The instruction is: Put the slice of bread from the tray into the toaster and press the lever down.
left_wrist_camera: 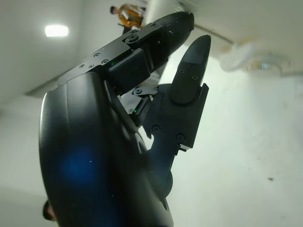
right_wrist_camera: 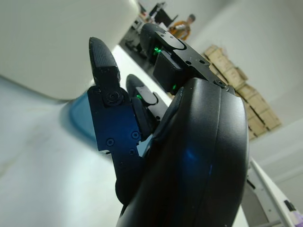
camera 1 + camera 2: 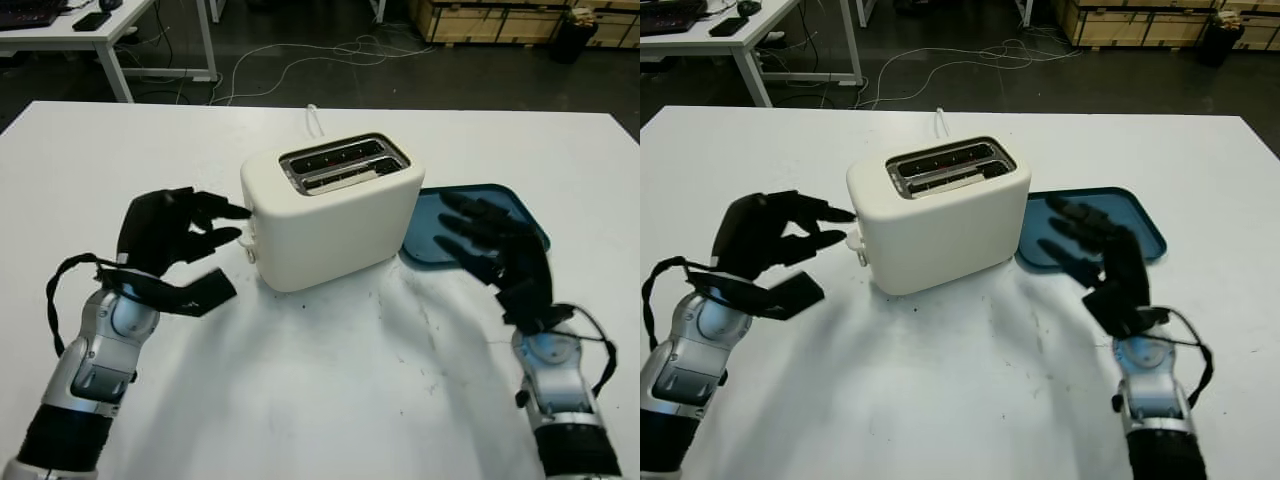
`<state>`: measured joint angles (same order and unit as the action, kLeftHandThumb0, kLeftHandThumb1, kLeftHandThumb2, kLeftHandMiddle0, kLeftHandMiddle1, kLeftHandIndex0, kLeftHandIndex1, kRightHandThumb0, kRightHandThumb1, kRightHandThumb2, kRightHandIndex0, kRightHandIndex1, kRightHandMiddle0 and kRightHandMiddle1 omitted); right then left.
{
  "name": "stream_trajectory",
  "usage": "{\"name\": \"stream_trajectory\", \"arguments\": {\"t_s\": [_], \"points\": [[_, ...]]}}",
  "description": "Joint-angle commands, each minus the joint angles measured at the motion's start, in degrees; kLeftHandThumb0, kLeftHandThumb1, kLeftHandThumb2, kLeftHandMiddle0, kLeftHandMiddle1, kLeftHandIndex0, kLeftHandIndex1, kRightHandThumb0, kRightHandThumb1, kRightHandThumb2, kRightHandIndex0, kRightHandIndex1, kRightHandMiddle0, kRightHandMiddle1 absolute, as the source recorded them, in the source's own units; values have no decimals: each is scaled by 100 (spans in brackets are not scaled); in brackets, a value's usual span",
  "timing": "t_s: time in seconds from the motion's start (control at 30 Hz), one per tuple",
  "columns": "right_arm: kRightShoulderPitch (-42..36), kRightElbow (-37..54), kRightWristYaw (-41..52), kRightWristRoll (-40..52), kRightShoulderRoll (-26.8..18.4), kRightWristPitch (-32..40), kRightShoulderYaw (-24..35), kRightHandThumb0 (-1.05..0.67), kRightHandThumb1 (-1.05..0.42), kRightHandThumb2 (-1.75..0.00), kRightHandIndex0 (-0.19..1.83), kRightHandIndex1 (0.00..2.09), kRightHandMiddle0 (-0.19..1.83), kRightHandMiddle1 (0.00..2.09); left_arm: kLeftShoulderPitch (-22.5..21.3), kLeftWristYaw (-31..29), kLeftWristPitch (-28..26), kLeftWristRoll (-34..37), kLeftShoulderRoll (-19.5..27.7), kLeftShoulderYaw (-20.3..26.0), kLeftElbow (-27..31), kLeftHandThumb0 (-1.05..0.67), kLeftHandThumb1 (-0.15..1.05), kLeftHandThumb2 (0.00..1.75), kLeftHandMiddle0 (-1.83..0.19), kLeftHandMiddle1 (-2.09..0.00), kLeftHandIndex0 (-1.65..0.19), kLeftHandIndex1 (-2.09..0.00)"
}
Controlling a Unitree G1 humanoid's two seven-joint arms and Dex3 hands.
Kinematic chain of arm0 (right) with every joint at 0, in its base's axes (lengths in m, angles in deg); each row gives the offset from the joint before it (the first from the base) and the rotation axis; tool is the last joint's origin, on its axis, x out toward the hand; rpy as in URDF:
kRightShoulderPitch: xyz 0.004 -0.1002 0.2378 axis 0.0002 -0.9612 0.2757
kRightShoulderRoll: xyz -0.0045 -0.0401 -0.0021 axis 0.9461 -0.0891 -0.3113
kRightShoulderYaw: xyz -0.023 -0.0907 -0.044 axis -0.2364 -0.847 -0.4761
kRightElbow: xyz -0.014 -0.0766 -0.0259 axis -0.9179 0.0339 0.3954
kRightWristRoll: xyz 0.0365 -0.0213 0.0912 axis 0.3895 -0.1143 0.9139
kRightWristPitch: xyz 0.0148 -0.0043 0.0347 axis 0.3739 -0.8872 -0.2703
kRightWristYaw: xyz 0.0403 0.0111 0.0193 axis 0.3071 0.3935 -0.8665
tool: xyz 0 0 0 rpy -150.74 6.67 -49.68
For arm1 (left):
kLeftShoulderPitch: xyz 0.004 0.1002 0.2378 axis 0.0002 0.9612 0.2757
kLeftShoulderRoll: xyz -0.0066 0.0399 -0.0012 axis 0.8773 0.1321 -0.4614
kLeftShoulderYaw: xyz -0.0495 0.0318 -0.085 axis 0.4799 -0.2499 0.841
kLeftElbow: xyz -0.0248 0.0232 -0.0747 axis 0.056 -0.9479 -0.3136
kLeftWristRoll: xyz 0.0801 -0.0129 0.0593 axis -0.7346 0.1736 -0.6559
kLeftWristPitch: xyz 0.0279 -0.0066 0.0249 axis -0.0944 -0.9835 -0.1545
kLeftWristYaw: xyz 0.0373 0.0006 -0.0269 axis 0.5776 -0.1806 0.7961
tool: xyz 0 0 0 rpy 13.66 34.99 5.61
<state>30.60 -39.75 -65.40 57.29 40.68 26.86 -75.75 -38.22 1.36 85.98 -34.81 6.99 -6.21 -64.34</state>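
Reaching at frame centre-left, left hand [image 3: 185,232] mostly closed, fingertips at the toaster [image 3: 330,210] lever [image 3: 250,245]; stiff lever, press its top. Right hand [image 3: 490,250] open over the tray [image 3: 520,215].

Toaster [image 3: 330,215] lever end faces the left hand [image 3: 175,232]; fingertips are beside it, contact cannot be told. Slot contents too dim to tell whether bread sits inside. Right hand [image 3: 495,250] hides the near part of the blue tray [image 3: 520,215].
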Motion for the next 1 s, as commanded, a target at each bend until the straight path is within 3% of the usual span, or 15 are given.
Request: {"name": "stream_trajectory", "arguments": {"t_s": [0.0,0.3,0.6,0.97], "points": [[189,-7,113,200,-67,180,64,-33,-91,0,73,0,65,0,-24,84,73,-41,-150,29,222,-41,84,1,-70,-122,-109,0],[549,-37,323,486,-150,648,142,-31,-88,0,72,0,62,0,345,419,-419,-355,-675,207,302,-51,86,0,-57,-102,-93,0],[671,35,426,530,-179,1052,131,-27,-88,0,66,0,56,0,532,523,-684,-587,-867,221,383,-58,87,0,-62,-81,-89,0],[616,-177,517,505,-113,574,-14,-32,-88,0,66,1,56,1,483,393,-973,-764,-879,133,393,-58,84,0,-64,-80,-90,-1]]}}
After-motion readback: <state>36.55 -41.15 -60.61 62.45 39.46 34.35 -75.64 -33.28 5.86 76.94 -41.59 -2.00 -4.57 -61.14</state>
